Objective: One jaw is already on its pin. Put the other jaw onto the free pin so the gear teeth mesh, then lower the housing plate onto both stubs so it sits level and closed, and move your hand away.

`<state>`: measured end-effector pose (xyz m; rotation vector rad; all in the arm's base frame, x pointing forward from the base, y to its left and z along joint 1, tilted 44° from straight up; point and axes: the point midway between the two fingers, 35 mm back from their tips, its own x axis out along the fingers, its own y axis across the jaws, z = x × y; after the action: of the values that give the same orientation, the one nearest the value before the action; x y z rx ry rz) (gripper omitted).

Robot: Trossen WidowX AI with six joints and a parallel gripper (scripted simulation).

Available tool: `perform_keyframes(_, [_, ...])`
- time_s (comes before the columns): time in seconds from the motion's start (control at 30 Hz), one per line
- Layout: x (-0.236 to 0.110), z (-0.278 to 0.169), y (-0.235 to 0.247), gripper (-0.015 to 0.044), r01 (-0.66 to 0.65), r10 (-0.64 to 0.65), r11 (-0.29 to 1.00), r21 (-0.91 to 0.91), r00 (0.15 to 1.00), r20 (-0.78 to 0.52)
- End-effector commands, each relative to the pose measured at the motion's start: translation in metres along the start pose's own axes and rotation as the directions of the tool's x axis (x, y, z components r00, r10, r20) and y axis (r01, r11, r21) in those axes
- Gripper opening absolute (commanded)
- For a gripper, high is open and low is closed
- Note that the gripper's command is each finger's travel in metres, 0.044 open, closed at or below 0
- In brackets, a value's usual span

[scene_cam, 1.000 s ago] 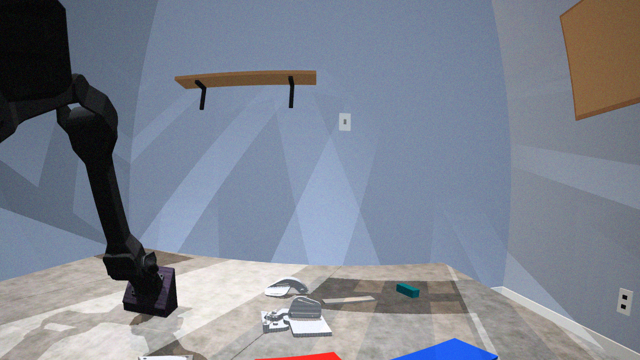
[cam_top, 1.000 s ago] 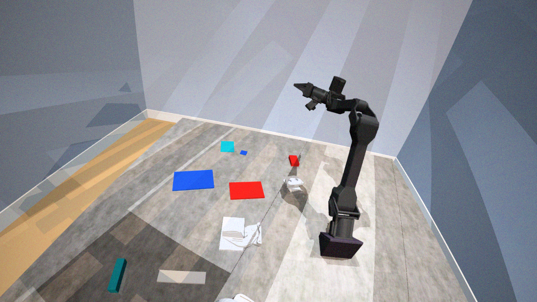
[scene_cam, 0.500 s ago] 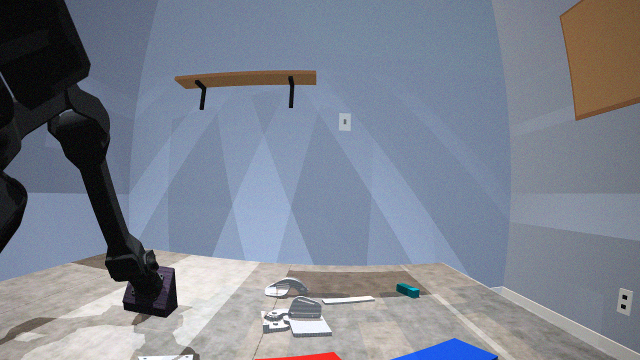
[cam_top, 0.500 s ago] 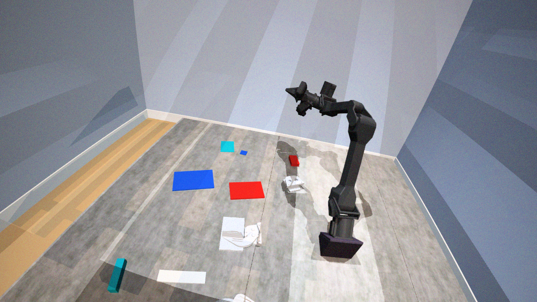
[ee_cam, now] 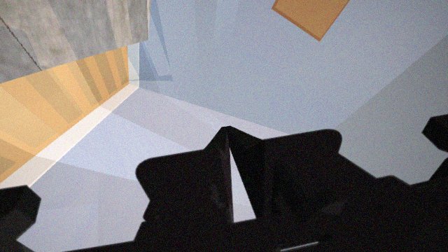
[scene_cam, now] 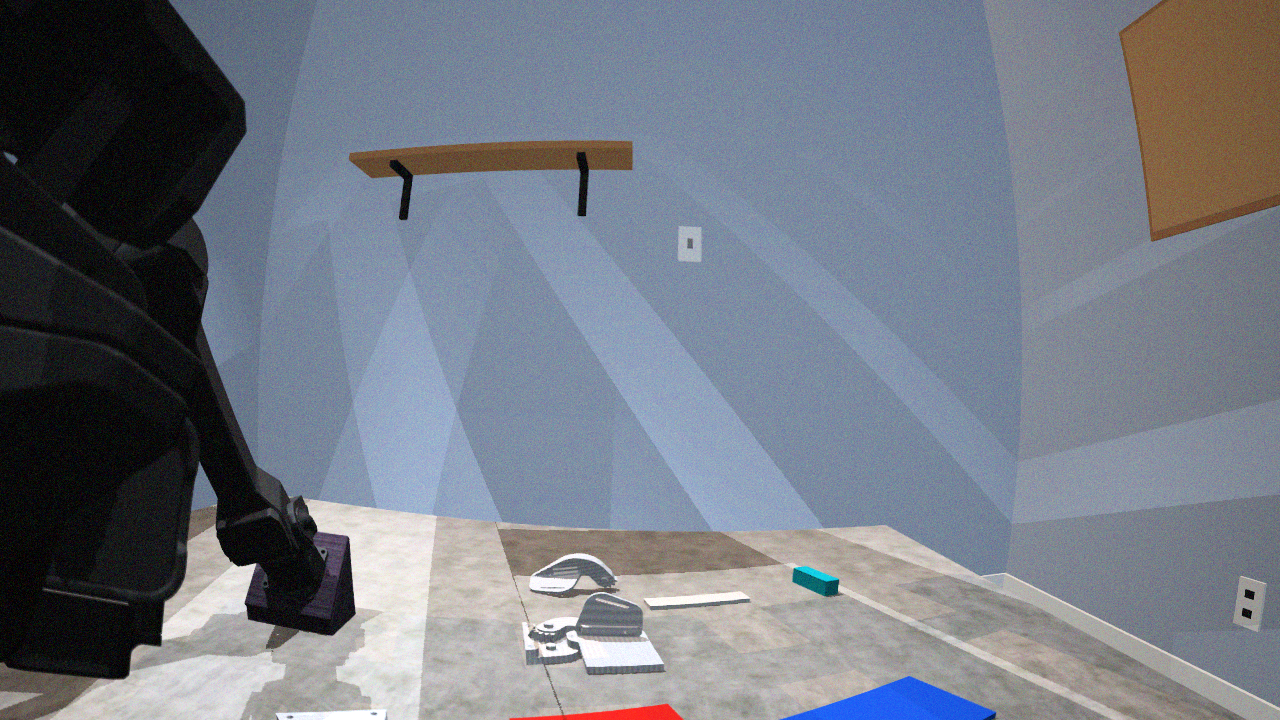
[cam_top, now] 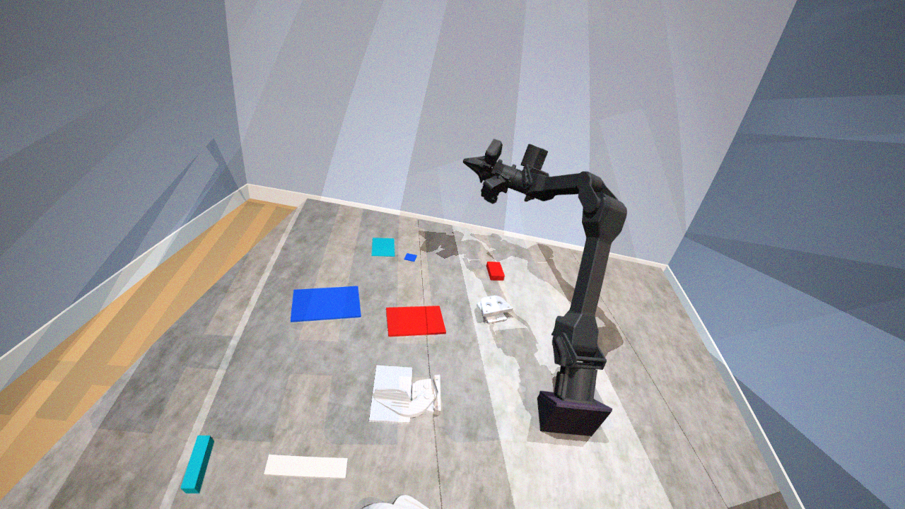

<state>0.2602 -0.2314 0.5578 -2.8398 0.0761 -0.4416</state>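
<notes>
My gripper (cam_top: 464, 160) (ee_cam: 226, 131) is shut and empty, raised high above the floor, far from the parts. The white base (cam_top: 392, 375) (scene_cam: 623, 660) lies at centre front in the top view. One jaw (scene_cam: 610, 616) sits on it, with its grey pad standing up; its teeth and the pins are too small to judge. The other white jaw (cam_top: 402, 502) (scene_cam: 572, 573) lies loose on the floor, cut off by the bottom edge in the top view. The white housing plate (cam_top: 495, 305) (scene_cam: 331, 715) lies apart from the base, between the red panel and the arm.
A red panel (cam_top: 416, 321), a blue panel (cam_top: 325, 303), a red block (cam_top: 495, 271), a cyan square (cam_top: 382, 247) and a small blue piece (cam_top: 410, 257) lie around. A white strip (cam_top: 305, 466) (scene_cam: 696, 600) and a teal bar (cam_top: 197, 464) (scene_cam: 815, 580) lie beyond the base.
</notes>
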Motion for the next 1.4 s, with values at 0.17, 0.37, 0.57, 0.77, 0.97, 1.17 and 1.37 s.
perform_keyframes(0.17, [0.025,0.027,0.015,0.0,-0.023,0.014,0.973,0.23,0.999,0.043])
perform_keyframes(0.37, [0.041,0.046,0.02,0.0,-0.045,0.019,0.929,0.367,0.997,0.075])
perform_keyframes(0.57, [0.057,0.066,0.023,0.0,-0.076,0.024,0.868,0.491,0.994,0.111])
perform_keyframes(0.77, [0.071,0.089,0.023,0.0,-0.106,0.024,0.813,0.572,0.989,0.149])
perform_keyframes(0.97, [0.083,0.111,0.022,0.0,-0.141,0.024,0.757,0.638,0.982,0.189])
perform_keyframes(1.17, [0.098,0.138,0.02,0.0,-0.2,0.03,0.662,0.723,0.97,0.242])
perform_keyframes(1.37, [0.109,0.162,0.015,0.0,-0.234,0.015,0.61,0.757,0.959,0.284])
